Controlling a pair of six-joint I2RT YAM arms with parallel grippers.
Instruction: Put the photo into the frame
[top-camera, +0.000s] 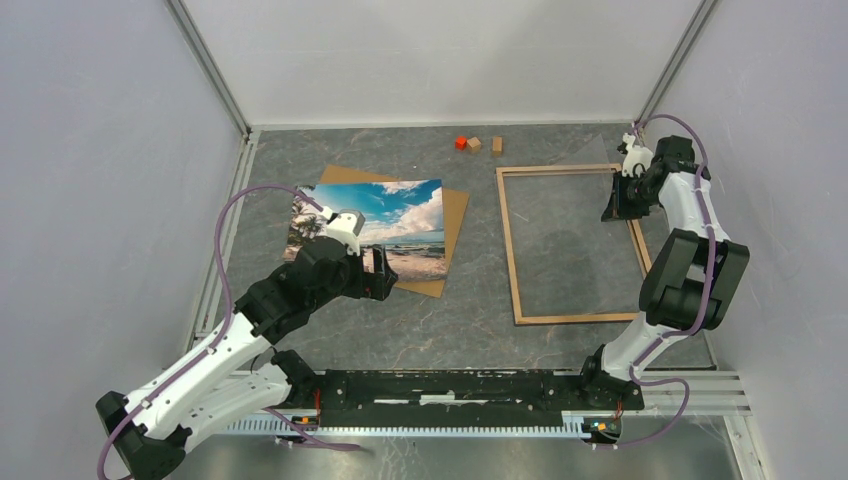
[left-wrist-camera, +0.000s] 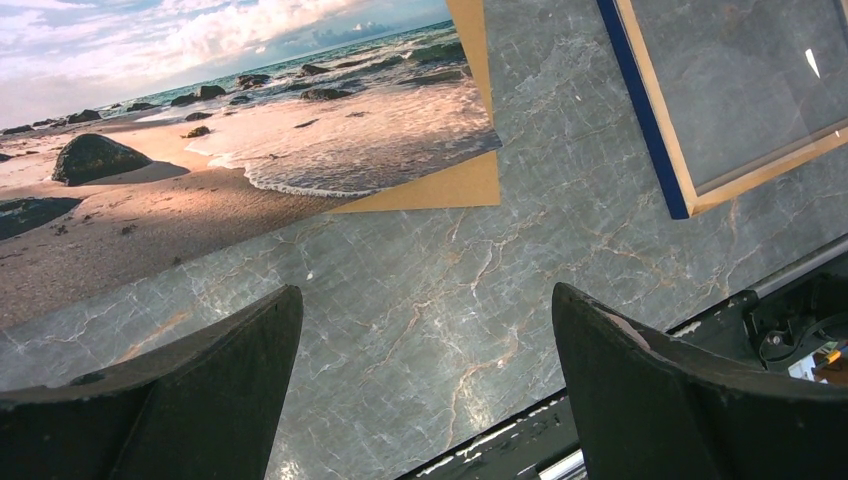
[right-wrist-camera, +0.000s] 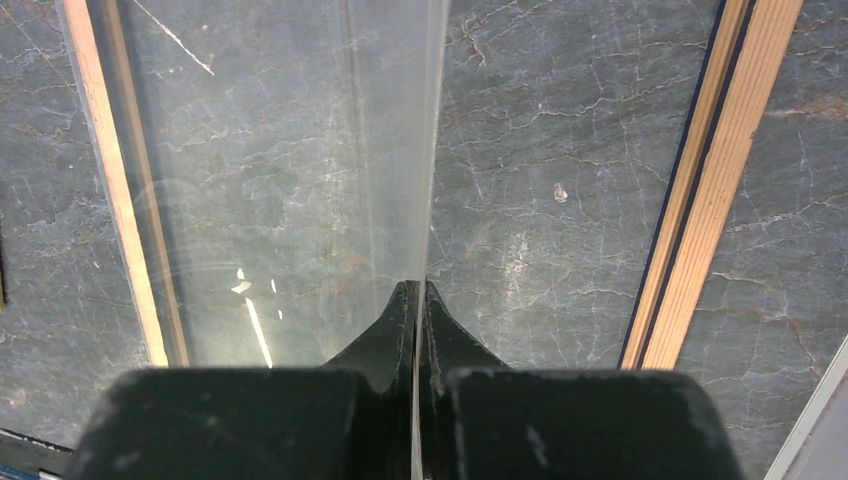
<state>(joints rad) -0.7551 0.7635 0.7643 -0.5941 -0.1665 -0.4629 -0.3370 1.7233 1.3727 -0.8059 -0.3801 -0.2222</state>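
The photo, a glossy beach print, lies on a brown backing board at centre left. It also shows in the left wrist view, with the board's corner sticking out beneath it. My left gripper is open and empty, just off the photo's near right corner, over bare table. The frame lies flat at the right, its light wood side up. My right gripper is shut on the edge of a clear pane, held tilted over the frame.
A red block and two small wooden blocks sit at the back of the table. The frame's near left corner, with its dark blue edge, shows in the left wrist view. Enclosure walls stand at the left, right and back.
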